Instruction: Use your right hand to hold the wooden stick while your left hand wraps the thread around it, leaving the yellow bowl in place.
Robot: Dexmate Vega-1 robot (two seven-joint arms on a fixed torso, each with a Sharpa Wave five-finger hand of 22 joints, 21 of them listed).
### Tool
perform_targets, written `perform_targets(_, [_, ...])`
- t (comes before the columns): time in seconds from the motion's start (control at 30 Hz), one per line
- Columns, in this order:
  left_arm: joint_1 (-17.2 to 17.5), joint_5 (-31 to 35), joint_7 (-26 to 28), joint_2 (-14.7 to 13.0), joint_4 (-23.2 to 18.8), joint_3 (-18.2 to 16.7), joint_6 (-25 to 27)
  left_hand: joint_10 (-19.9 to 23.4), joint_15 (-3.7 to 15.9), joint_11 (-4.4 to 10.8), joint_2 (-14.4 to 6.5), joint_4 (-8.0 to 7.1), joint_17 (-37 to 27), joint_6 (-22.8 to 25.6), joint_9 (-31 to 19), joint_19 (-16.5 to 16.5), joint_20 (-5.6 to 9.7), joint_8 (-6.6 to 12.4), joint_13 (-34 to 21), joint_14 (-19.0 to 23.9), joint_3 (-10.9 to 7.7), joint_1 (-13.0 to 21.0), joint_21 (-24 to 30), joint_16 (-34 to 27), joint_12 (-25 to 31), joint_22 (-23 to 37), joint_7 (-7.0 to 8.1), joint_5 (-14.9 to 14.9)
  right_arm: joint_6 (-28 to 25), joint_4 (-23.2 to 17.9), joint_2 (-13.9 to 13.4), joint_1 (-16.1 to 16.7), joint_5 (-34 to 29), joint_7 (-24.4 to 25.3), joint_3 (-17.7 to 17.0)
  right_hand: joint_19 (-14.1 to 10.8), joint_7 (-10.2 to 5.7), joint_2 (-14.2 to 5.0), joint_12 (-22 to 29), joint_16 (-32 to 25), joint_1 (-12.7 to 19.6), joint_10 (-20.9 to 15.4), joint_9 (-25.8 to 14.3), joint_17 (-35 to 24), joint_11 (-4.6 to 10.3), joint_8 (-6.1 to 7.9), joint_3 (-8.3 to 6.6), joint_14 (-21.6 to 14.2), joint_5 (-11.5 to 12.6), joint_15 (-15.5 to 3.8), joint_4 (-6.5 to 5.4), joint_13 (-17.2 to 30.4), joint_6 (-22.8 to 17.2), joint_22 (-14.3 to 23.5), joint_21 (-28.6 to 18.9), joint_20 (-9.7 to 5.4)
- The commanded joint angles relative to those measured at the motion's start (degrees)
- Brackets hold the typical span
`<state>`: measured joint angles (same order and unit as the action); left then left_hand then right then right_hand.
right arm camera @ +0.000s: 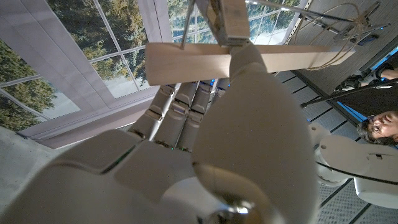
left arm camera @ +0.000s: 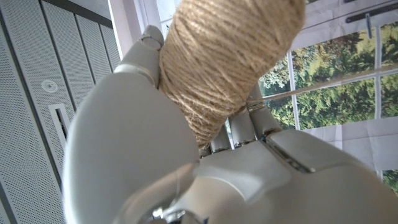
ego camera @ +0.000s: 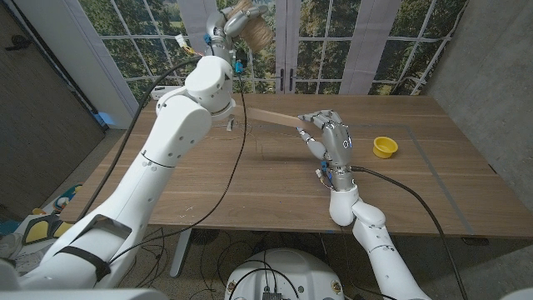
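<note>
My right hand (ego camera: 331, 140) stands over the middle of the table and grips one end of a flat wooden stick (ego camera: 273, 119); the stick reaches level toward my left arm. In the right wrist view the stick (right arm camera: 186, 62) crosses above my right hand (right arm camera: 249, 149), with a thin thread (right arm camera: 339, 56) running off its end. My left hand (ego camera: 229, 21) is raised high above the table's far edge and holds a spool of tan twine (ego camera: 252, 30). The left wrist view shows the spool (left arm camera: 224, 62) close up, gripped by my left hand (left arm camera: 137, 143). The yellow bowl (ego camera: 384, 147) sits on the table beyond my right hand.
The wooden table (ego camera: 250, 192) has windows (ego camera: 350, 37) behind it. The tip of my right thumb presses on the stick. Black cables (ego camera: 241, 150) hang along my left arm. A person (right arm camera: 380, 127) is at the edge of the right wrist view.
</note>
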<state>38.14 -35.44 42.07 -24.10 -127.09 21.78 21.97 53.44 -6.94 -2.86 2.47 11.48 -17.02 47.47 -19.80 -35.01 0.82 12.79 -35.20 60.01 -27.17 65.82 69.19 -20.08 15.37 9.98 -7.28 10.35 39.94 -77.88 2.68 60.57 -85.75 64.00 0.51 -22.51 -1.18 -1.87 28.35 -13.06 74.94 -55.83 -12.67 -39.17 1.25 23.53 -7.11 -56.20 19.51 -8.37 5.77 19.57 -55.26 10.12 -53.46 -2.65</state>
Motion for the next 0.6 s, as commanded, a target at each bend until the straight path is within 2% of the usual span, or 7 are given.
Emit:
perform_targets(0.03, [2.5,0.0,-4.7,0.4,-1.8,0.7,-3.2,4.2,20.31,3.70,-9.9,-2.05,0.0,6.0,-0.3,-2.7,9.64,-0.10,-0.2,17.6,-8.09,7.4,10.7,0.0,-0.2,0.3,0.23,-0.2,-8.3,2.3,-4.0,-2.3,2.0,0.0,5.6,0.2,-3.50,-7.23,2.6,0.1,6.5,-6.1,-7.7,-0.1,3.19,0.03,-0.12,-0.4,0.2,-5.38,-0.47,8.4,-3.7,0.2,-0.3,-5.73])
perform_targets(0.33, [3.8,0.4,-7.9,-0.8,-2.6,1.3,-5.0,4.3,20.30,3.94,-9.8,-2.03,0.0,6.1,-0.3,-2.6,9.66,-0.12,-0.3,17.6,-8.13,7.4,10.7,0.0,-0.2,0.3,0.17,-0.2,-14.4,5.8,-6.5,-5.4,5.6,0.0,10.3,0.3,-3.65,-7.29,2.5,0.2,6.5,-6.1,-7.8,-0.1,3.12,0.01,-0.06,-0.4,0.2,-5.36,-0.49,8.5,-3.7,0.2,-0.5,-5.81])
perform_targets(0.6, [4.9,-1.1,-11.6,-1.3,-2.4,1.8,-6.8,4.3,20.31,3.86,-9.8,-2.04,-0.1,6.1,-0.4,-2.7,9.67,-0.15,-0.4,17.6,-8.16,7.4,10.8,-0.1,-0.2,0.3,0.15,-0.2,-18.2,7.7,-7.1,-7.4,8.2,0.0,12.8,0.4,-3.61,-7.23,2.4,0.1,6.5,-6.3,-7.7,-0.1,3.05,-0.10,0.02,-0.4,0.3,-5.40,-0.47,8.5,-3.7,0.2,-0.6,-5.71])
